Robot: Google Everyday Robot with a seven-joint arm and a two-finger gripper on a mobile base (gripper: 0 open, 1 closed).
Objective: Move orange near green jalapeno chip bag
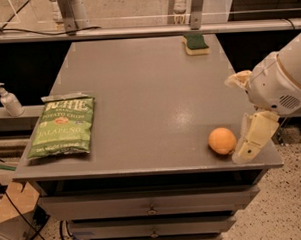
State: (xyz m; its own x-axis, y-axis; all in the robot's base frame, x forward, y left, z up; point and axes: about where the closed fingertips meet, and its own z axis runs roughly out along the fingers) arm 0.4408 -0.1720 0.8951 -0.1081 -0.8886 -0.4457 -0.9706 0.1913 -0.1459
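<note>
The orange (222,140) rests on the grey table (139,92) near its front right corner. The green jalapeno chip bag (63,127) lies flat near the front left edge, far from the orange. My gripper (235,119) is at the table's right edge, just right of the orange. It is open, with one cream finger (252,137) beside the orange and the other finger (237,79) higher up and further back. It holds nothing.
A green-and-yellow sponge (195,43) lies at the back of the table. A soap dispenser bottle (8,100) stands on a ledge to the left. Drawers sit under the tabletop. A railing runs behind the table.
</note>
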